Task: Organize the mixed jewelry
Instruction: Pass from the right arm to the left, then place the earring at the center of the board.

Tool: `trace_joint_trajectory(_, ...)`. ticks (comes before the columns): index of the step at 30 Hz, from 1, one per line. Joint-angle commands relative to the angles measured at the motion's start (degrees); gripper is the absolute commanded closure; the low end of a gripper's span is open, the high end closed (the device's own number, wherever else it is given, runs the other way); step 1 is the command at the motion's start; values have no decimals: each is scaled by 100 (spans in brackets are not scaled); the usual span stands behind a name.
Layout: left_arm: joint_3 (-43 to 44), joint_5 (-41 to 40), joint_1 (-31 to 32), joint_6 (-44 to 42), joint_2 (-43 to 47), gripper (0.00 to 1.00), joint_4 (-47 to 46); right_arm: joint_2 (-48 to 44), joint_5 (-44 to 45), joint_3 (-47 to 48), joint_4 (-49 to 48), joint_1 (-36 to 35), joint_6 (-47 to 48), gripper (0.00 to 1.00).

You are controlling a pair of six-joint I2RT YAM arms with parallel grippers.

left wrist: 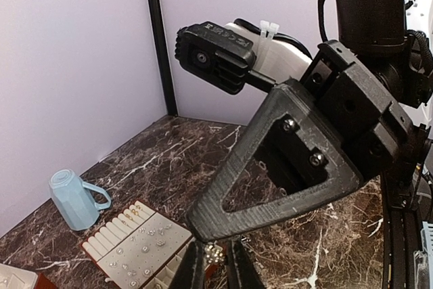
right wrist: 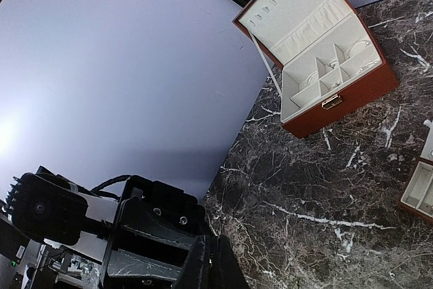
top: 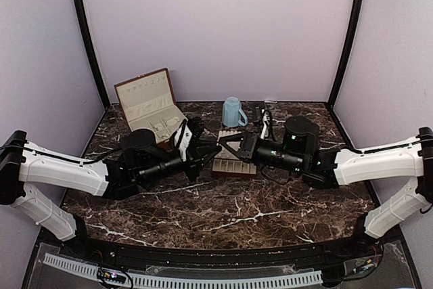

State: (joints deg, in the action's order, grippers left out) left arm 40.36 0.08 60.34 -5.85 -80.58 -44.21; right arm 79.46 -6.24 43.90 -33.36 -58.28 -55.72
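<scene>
Pinched between the left gripper (left wrist: 215,258)'s two dark fingers is one tiny silvery piece (left wrist: 214,253), a round glinting bead held above the left end of the cream slotted tray (left wrist: 101,241) at mid-table. It is too small to show a long axis or any facing. The right gripper (left wrist: 202,230) meets it from the right, fingers pressed together into a single tip just above the bead. Whether that tip touches the bead cannot be told.

More loose jewelry (left wrist: 143,248) — pale specks of the same kind — lies scattered on the tray's flat panel, beside a row of cream ridges at the tray's far end. None of it shows a direction.

A blue mug (top: 233,112) stands just beyond the tray, handle to the right. At far left sits the reddish-brown box (top: 150,105), lid raised, its cream compartments open to view and well apart from the bead. Brown marble with white veins covers the table (top: 223,214).

From the left wrist, the right gripper's triangular finger frame fills the middle of the view and blocks the table behind it. From above, both arms reach in from the sides — their grippers overlap the tray's left end and hide the bead.
</scene>
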Motion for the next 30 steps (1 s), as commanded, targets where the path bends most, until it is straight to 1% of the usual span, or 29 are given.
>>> trace_joint_trajectory(1,233,-495,31,159,54,91,301,96,64,93,65,6,22,87)
trace_joint_trajectory(4,321,-870,31,269,2,93,663,117,143,88,168,9,46,75)
trace_joint_trajectory(9,407,-1229,31,495,-123,93,1020,92,286,13,276,35,26,66)
trace_joint_trajectory(13,365,-1407,31,557,-147,93,1186,-33,419,-93,404,86,46,65)
trace_joint_trajectory(17,284,-1344,31,558,-59,93,1359,-185,518,-112,767,152,246,63)
trace_joint_trajectory(21,227,-1169,25,510,86,94,1622,-346,385,-97,1261,288,632,64)
trace_joint_trajectory(23,219,-1055,22,402,179,94,1797,-433,229,-88,1510,394,874,64)
trace_joint_trajectory(30,311,-374,14,-62,408,96,2464,-678,-916,-105,1890,798,1434,65)
